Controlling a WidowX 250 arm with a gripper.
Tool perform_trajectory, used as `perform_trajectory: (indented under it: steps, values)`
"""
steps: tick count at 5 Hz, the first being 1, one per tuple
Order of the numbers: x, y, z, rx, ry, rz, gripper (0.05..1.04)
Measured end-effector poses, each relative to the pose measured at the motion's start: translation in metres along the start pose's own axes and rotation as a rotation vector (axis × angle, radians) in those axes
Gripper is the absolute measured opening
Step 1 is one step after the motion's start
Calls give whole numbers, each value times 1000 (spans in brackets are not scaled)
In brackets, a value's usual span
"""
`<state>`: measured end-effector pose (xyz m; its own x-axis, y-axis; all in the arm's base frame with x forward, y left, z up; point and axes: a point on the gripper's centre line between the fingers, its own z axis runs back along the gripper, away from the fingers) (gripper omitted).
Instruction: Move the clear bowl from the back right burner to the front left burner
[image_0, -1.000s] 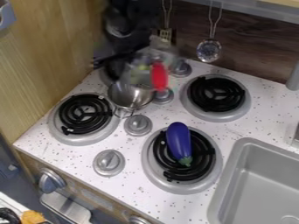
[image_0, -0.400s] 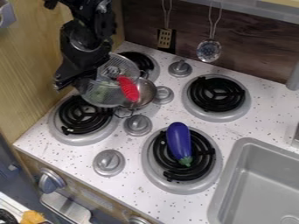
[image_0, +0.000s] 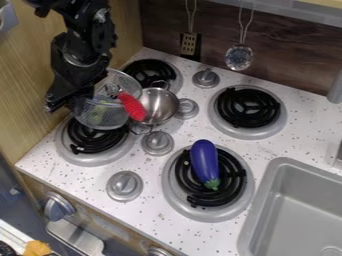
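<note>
My gripper (image_0: 70, 95) is at the upper left beside the wooden wall, shut on the left side of a see-through mesh basket (image_0: 110, 117). The basket hangs tilted above the left burners. A bright red piece (image_0: 132, 106) lies against its right side, and something yellow-green (image_0: 99, 114) shows through the mesh. Just right of the basket, a small shiny metal pot (image_0: 160, 106) stands between the burners. A purple toy eggplant (image_0: 204, 161) with a green stem rests on the front right burner (image_0: 179, 196).
Black-coiled burners stand at front left (image_0: 75, 155), back left (image_0: 148, 71) and back right (image_0: 248, 131). Several grey knobs (image_0: 157, 143) rise between them. The sink (image_0: 267, 200) is at the lower right. A slotted spatula (image_0: 189, 44) and a ladle (image_0: 238, 57) hang at the back.
The gripper and mesh basket have moved left, away from over the metal pot, carrying the red piece along. More of the pot and back left burner now shows. The eggplant has stayed put.
</note>
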<state>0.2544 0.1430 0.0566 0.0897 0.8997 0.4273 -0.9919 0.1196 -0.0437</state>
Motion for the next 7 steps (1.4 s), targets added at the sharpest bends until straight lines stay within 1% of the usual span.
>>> perform_trajectory:
  steps: [1,2,3,4,5,6,7]
  values:
    - [4,8,-16,32,17,26,69]
    - [1,7,-35,35,45,2,69]
    - [8,2,-43,12,55,8,69]
    - [12,-2,-46,-13,25,-19,69]
    - [17,-2,-54,-37,30,-6,69]
    - [15,-6,-56,-61,48,-45,100]
    - [9,-5,-61,-76,66,-62,277]
